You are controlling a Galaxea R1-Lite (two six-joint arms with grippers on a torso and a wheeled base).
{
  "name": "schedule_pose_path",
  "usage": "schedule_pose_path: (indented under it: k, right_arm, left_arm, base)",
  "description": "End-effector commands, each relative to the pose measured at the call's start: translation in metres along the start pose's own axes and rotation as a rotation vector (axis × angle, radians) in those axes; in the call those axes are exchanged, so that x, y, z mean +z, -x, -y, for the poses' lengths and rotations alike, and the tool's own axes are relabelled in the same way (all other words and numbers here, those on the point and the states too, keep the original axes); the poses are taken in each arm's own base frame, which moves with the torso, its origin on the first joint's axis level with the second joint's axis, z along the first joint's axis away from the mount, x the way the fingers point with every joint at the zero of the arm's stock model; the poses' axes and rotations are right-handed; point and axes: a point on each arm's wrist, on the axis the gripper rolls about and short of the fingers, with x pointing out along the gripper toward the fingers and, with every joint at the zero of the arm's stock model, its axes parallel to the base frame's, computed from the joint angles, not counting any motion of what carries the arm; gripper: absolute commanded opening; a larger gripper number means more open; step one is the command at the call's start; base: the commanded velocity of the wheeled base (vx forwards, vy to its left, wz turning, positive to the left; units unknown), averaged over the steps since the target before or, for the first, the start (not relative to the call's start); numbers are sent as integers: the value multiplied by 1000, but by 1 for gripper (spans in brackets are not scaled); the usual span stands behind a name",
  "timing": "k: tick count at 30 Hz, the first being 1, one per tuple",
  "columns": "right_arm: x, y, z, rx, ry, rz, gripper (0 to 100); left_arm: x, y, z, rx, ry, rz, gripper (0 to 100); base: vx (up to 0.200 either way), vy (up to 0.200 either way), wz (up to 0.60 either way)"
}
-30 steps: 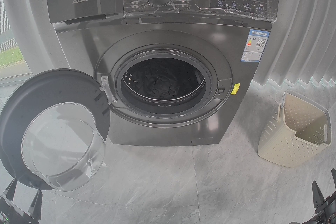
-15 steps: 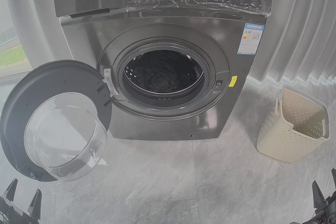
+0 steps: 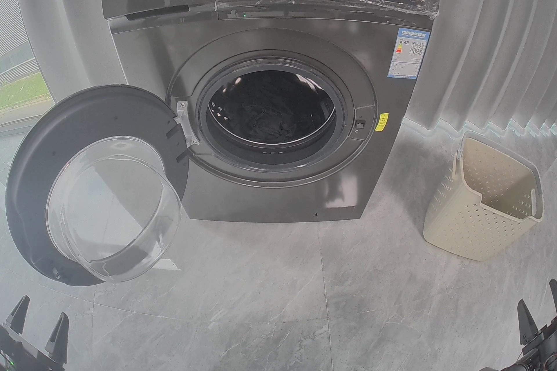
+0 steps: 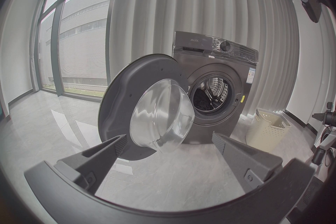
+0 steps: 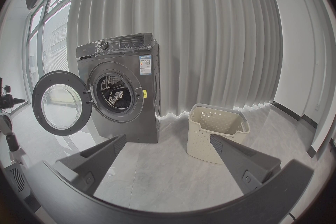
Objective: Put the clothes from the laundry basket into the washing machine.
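The washer [image 3: 145,59] stands ahead of the left pincer [image 3: 42,311] and right pincer [image 3: 538,297]. Its open door [image 3: 87,111] hangs just beyond the left pincer. The basket [image 3: 458,215] sits ahead of the right pincer. Dark clothes [image 3: 267,111] lie in the drum. Both pincers' fingers are spread apart.

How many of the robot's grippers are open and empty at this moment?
2. The left gripper hangs low before the open washer door; the right gripper hangs low, facing the laundry basket. Neither holds anything.
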Motion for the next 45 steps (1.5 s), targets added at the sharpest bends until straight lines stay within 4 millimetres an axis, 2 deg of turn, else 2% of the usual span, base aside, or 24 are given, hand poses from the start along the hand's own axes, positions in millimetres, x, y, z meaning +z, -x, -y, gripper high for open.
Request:
schedule_pose_path:
  k: [1, 45]
  right_arm:
    - [-5, -2, 0, 0, 1, -23, 100]
    - [-5, -2, 0, 0, 1, -23, 100]
  left_arm:
    - [-5, -2, 0, 3, 0, -22, 100]
    - [-5, -1, 0, 3, -1, -19, 100]
  base:
    - [0, 0, 0]
    - [0, 0, 0]
